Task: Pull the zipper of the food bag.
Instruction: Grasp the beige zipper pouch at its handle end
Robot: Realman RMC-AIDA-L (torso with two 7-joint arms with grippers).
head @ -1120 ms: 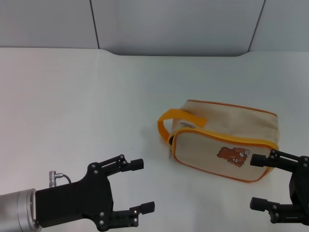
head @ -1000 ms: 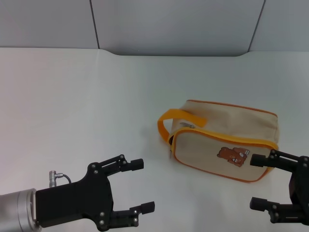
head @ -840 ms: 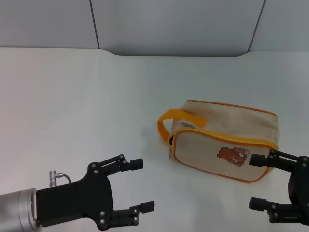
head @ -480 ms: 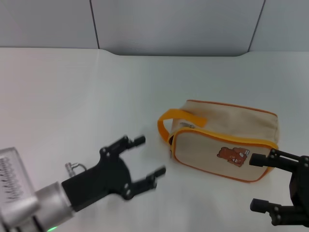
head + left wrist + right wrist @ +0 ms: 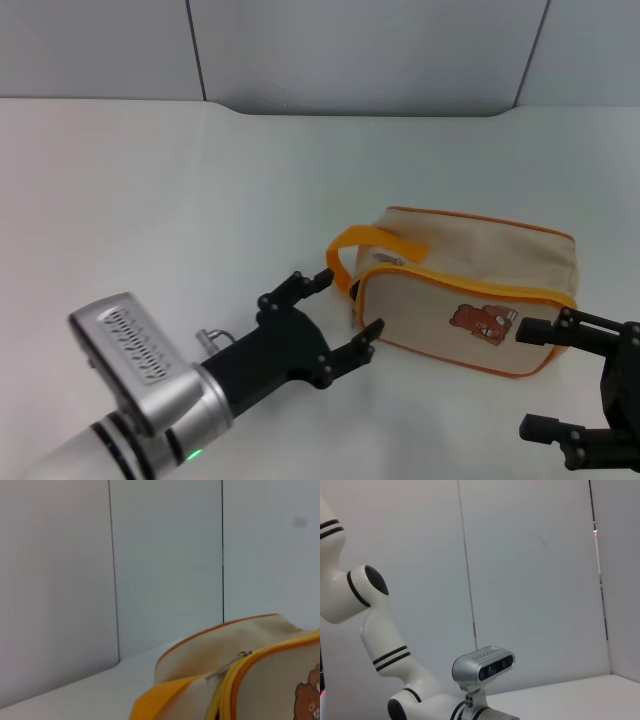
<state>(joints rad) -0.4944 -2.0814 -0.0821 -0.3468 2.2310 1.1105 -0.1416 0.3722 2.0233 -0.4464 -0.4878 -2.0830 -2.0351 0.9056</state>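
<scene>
The food bag (image 5: 470,295) sits on the white table (image 5: 180,200) over on the robot's right side, strap handle (image 5: 368,250) facing the left arm, and the little silver zipper (image 5: 227,666) tab is at that same end. The left gripper (image 5: 345,312) is just beside the handle end, fingers spread wide with nothing in them. The right gripper (image 5: 535,380) hangs near the bag's bear side, also wide open and empty.

Right gripper (image 5: 548,378) partly off-frame, lower-right corner.
</scene>
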